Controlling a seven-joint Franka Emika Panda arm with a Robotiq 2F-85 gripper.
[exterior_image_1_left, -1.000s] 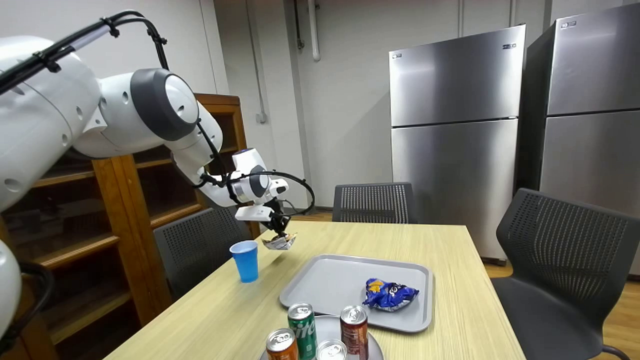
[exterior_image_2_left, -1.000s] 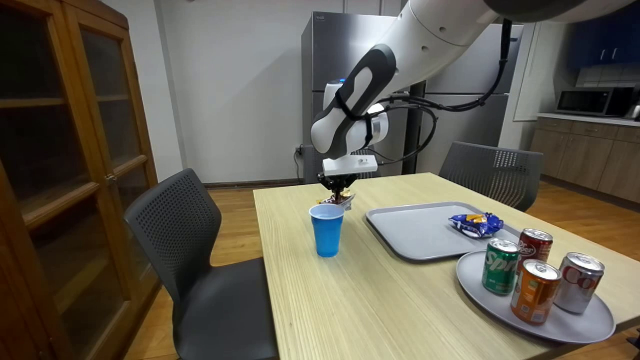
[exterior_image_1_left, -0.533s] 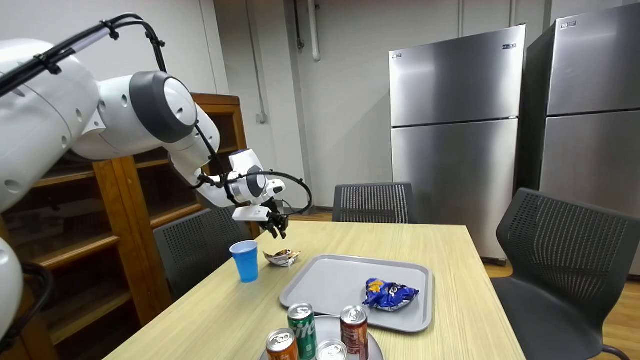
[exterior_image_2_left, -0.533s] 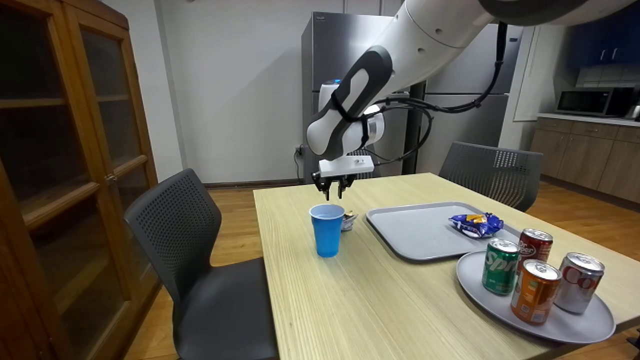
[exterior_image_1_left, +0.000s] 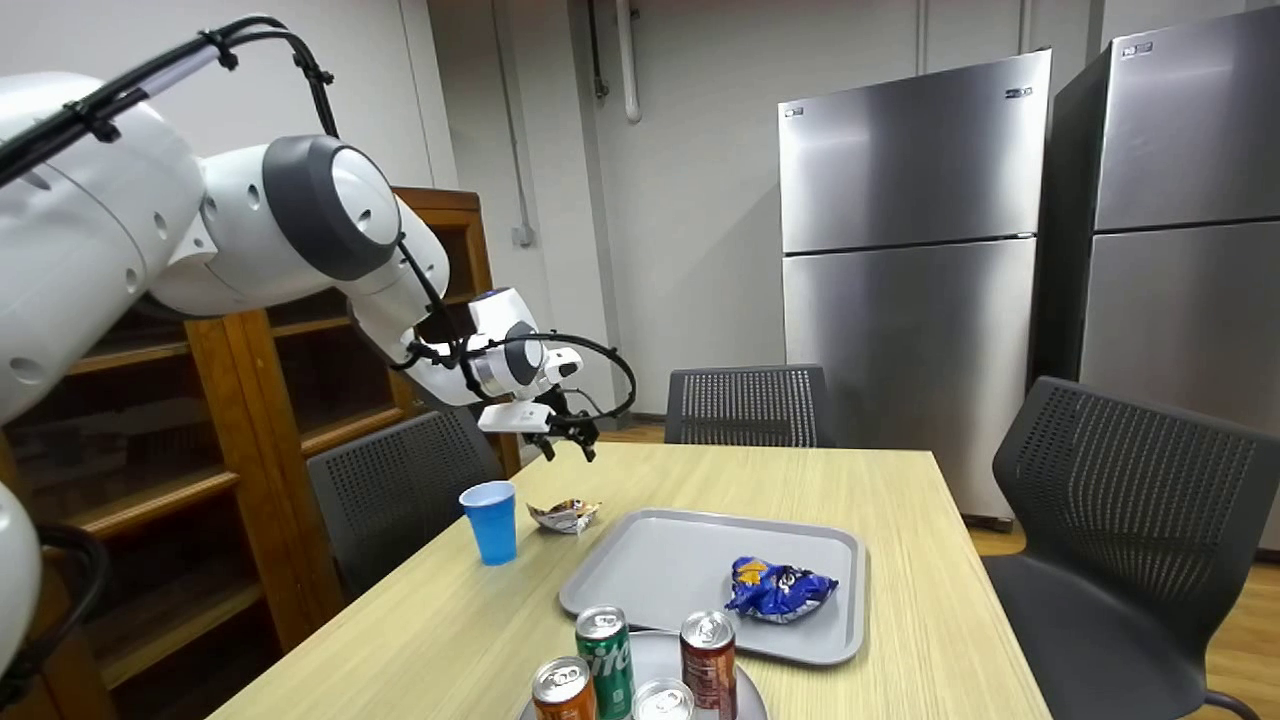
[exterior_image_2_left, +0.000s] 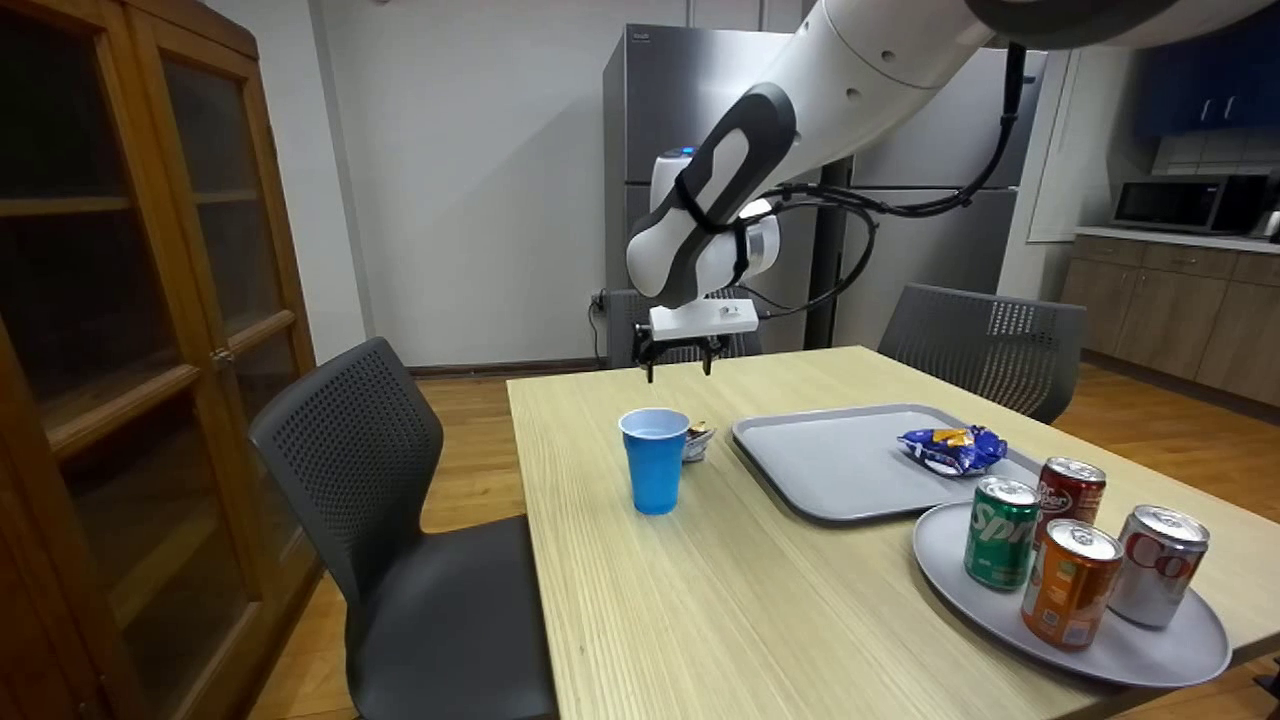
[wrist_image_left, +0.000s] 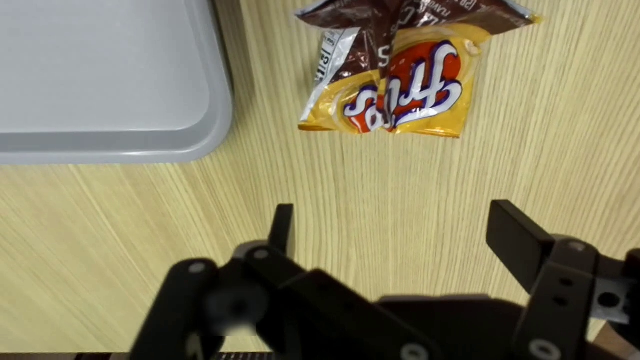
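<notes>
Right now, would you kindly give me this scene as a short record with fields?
Gripper: open, holding nothing, above the table
Nearest thing: yellow-and-brown snack bag, on the table, not touching the gripper
Blue cup: upright, close to that bag
Gray tray: holds a blue snack bag
Round plate: carries four upright cans

"What does the pale wood-grain counter (exterior_image_2_left: 750, 620) carry?"
"An upright blue cup (exterior_image_2_left: 655, 470) and, near it, a Fritos bag (wrist_image_left: 415, 75)."
"Anything else?"
"A grey rectangular tray (exterior_image_2_left: 830, 460), too, and just beside it a round grey plate (exterior_image_2_left: 985, 615)."
</notes>
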